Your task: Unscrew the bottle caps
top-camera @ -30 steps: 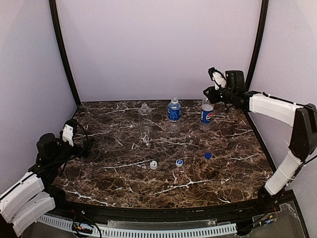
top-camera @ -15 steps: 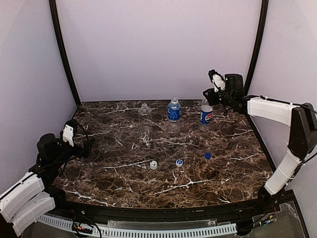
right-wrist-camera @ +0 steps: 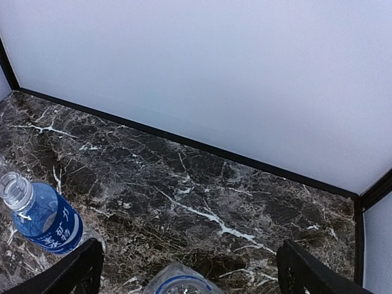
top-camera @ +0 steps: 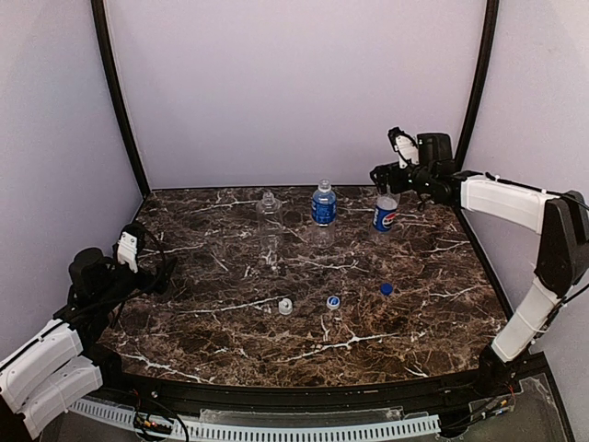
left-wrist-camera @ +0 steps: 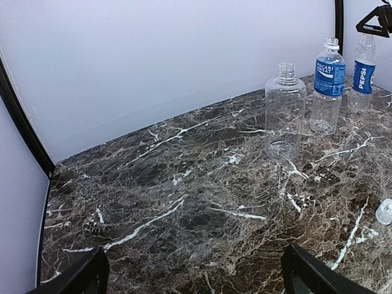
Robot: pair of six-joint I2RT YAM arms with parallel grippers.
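Observation:
Three bottles stand along the back of the table: an unlabelled clear one (top-camera: 269, 212), a blue-labelled one (top-camera: 323, 204) and a Pepsi one (top-camera: 386, 215). All three necks show no cap. Three bottle caps lie nearer the front: a white one (top-camera: 285, 307) and two blue ones (top-camera: 333, 301) (top-camera: 386, 288). My right gripper (top-camera: 384, 176) hovers open just over the Pepsi bottle (right-wrist-camera: 184, 286), whose open mouth sits low between the fingers (right-wrist-camera: 70, 272), touching neither. My left gripper (top-camera: 155, 265) rests open at the table's left edge, far from the bottles (left-wrist-camera: 285, 110), with nothing between its fingers (left-wrist-camera: 321, 275).
Pale walls and a black frame close in the dark marble table (top-camera: 276, 359) at the back and sides. The Pepsi bottle stands close to the back right corner. The white cap (left-wrist-camera: 385, 211) shows at the right edge of the left wrist view.
My right gripper's jaws have swung from shut at the Pepsi bottle's neck to wide open above it. The left arm has not moved.

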